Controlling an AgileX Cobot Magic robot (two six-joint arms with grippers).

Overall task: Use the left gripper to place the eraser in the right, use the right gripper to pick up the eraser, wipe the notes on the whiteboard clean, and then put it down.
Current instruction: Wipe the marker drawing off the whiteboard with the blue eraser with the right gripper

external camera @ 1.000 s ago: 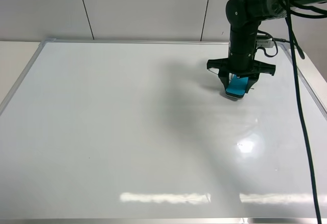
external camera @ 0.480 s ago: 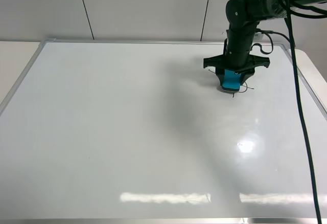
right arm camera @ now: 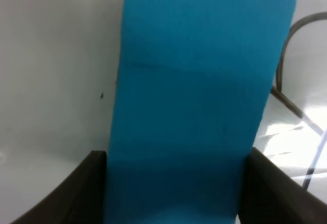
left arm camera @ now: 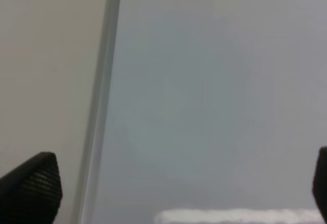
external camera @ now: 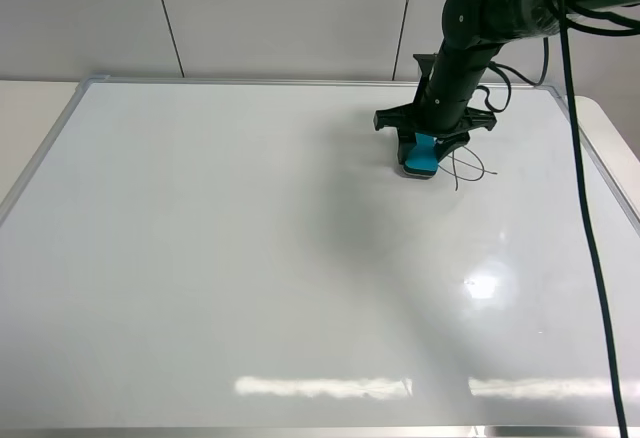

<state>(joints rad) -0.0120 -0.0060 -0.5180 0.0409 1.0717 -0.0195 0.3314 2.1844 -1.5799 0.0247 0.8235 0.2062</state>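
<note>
Right fingers [right arm camera: 76, 196]: clamped on the eraser [external camera: 424, 152], pointing down.
Eraser: between the right fingers, underside against the whiteboard [external camera: 200, 258].
Notes [external camera: 466, 166]: thin black lines, uncovered, just beside the right fingers.
Left fingers [left arm camera: 30, 188]: spread wide, holding nothing, above the whiteboard's framed edge.

Lab-like test room: bare panelled wall [external camera: 280, 18], whiteboard [external camera: 250, 258] flat on cream table [external camera: 30, 118].

Teal eraser [external camera: 424, 152], white whiteboard [external camera: 250, 258]
</note>
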